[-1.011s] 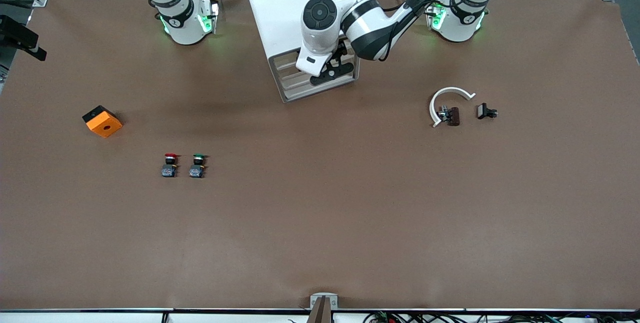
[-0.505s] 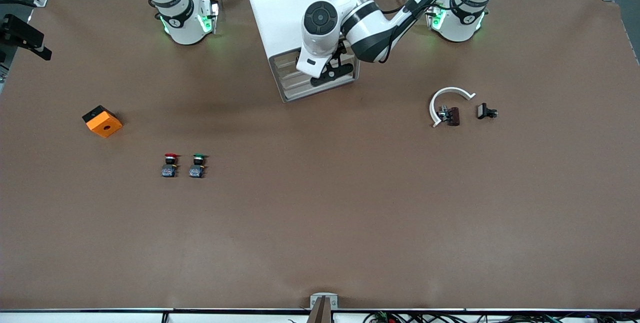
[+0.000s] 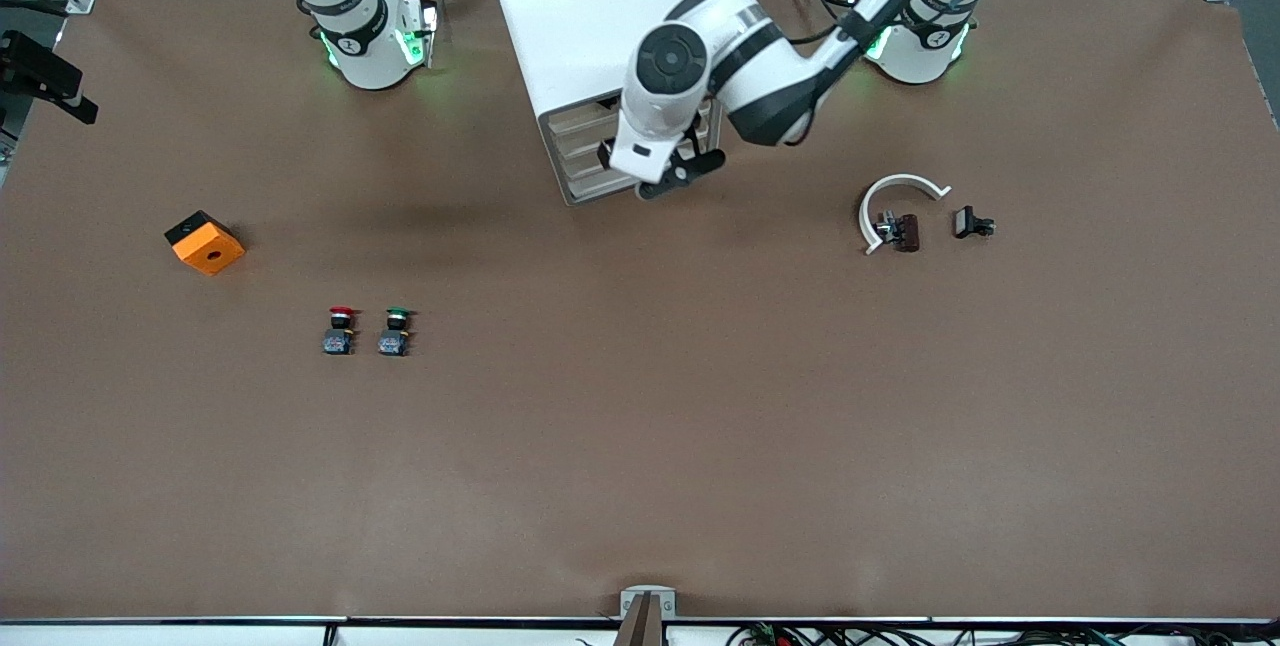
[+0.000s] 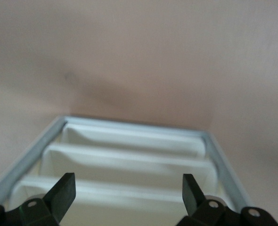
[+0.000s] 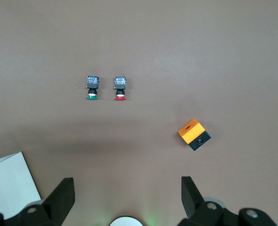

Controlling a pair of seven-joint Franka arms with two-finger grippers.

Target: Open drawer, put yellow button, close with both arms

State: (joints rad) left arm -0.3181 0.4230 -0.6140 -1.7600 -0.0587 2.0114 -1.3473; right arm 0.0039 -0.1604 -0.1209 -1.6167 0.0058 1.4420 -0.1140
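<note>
the left pincer (image 3: 672, 176) hangs spread before the white boxy cabinet (image 3: 590, 36), whose cream-fronted drawers (image 4: 129, 162) look shut, though blurred. the right pincer (image 5: 127, 197), also spread, waits above the brown worktop (image 3: 640, 426). the yellow button is in plain sight.

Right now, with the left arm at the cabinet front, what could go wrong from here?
1. The left gripper, jaws open, hangs close in front of the drawer fronts; a careless move could snag one or nudge the cabinet.
2. The yellow button shows in view, but so do the red button and green button, so a wrong pick is possible.
The right gripper waits high over the table, jaws open.
</note>
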